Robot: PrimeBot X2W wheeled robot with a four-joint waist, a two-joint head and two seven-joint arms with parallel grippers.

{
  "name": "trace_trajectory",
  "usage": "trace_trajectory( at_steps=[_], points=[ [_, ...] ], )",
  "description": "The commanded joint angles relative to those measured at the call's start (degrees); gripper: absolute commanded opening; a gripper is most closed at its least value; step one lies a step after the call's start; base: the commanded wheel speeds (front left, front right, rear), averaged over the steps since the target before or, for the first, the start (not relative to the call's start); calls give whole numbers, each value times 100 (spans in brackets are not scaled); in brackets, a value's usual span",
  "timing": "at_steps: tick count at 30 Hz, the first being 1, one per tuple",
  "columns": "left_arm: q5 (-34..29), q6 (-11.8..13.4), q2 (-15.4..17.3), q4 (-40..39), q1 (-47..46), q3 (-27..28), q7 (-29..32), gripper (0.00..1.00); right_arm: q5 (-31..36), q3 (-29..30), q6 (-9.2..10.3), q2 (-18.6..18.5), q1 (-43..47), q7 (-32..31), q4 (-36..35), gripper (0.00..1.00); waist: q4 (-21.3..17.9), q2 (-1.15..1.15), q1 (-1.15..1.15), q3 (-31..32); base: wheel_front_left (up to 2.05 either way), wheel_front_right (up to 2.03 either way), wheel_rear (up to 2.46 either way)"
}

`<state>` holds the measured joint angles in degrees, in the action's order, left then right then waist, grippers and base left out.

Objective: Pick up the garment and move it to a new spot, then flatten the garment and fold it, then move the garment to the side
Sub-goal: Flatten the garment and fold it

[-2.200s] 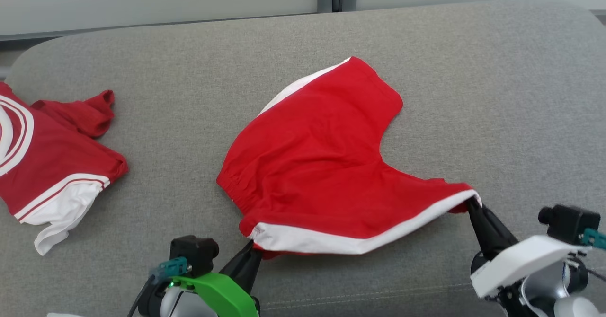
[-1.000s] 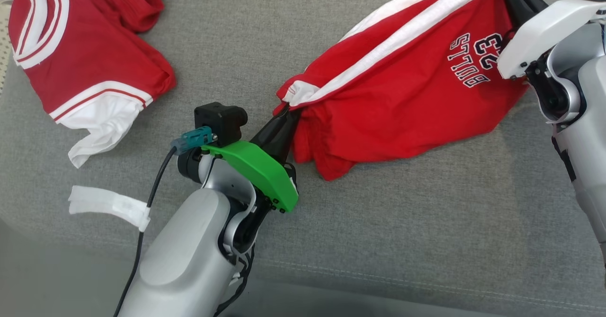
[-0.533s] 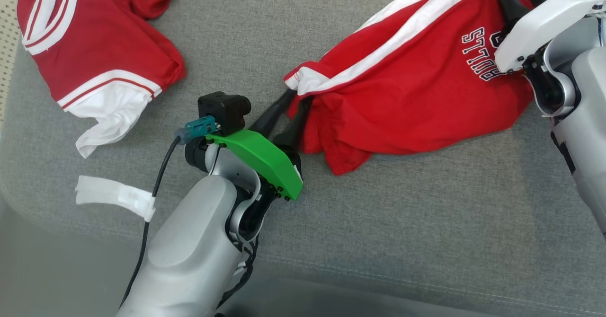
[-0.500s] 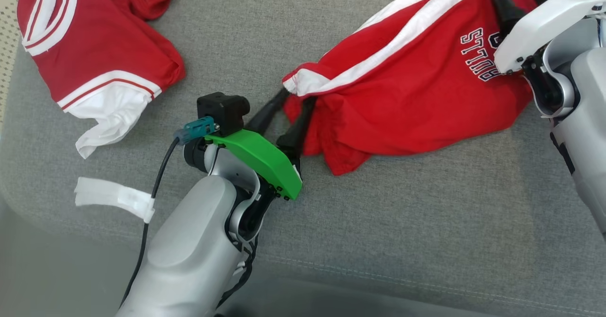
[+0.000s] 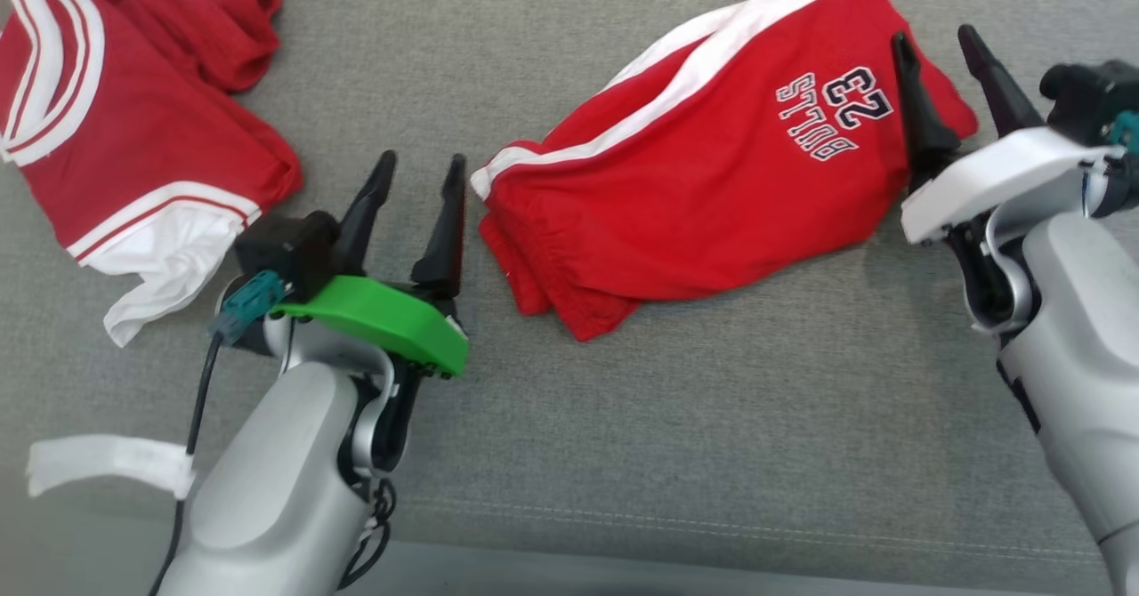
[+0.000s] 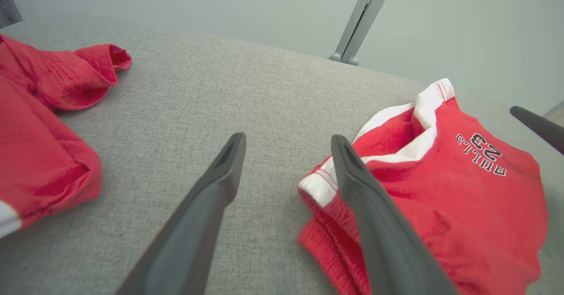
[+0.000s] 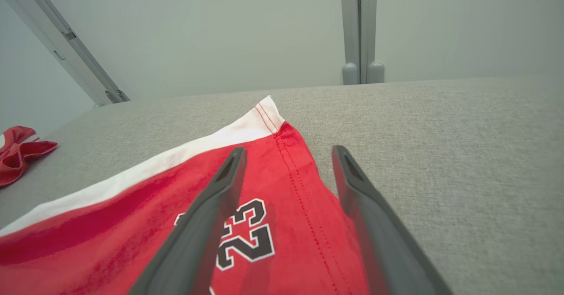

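Note:
The garment is a pair of red shorts with white side stripes and a "BULLS 23" print, lying folded over on the grey cushion. My left gripper stands open just left of its waistband corner, holding nothing. In the left wrist view the garment lies beside the right finger. My right gripper is open above the garment's right hem, with one finger over the red cloth. The right wrist view has the garment lying flat under the open gripper.
A second red and white garment lies crumpled at the left, also in the left wrist view. A white strap hangs off my left arm's cable. The cushion's front seam runs along the bottom; a pale wall stands behind.
Both grippers opened and let go of the garment, which now lies on the cushion. The grippers have drawn back from it. The head camera has also shifted.

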<state>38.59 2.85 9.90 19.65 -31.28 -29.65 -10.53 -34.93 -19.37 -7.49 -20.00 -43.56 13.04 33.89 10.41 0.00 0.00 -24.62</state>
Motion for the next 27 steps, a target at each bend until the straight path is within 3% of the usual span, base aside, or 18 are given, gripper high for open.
trace_trajectory(
  at_steps=[1,10,16,27],
  points=[
    [-51,51,61,-34,110,35,-41,100,66,23,0,33,120,49,-44,100,-203,0,0,186,0,0,0],
    [-387,529,613,-483,748,306,-328,100,777,621,0,445,1324,223,-821,100,-611,0,0,667,0,0,0],
    [-522,534,837,-704,1260,617,-444,100,1333,1131,0,868,2343,228,-1679,100,-780,0,0,1093,0,0,0],
    [-808,750,782,-722,2028,900,-465,100,1704,1325,0,1122,3200,230,-2107,100,-858,0,0,1612,0,0,0]
  ],
)
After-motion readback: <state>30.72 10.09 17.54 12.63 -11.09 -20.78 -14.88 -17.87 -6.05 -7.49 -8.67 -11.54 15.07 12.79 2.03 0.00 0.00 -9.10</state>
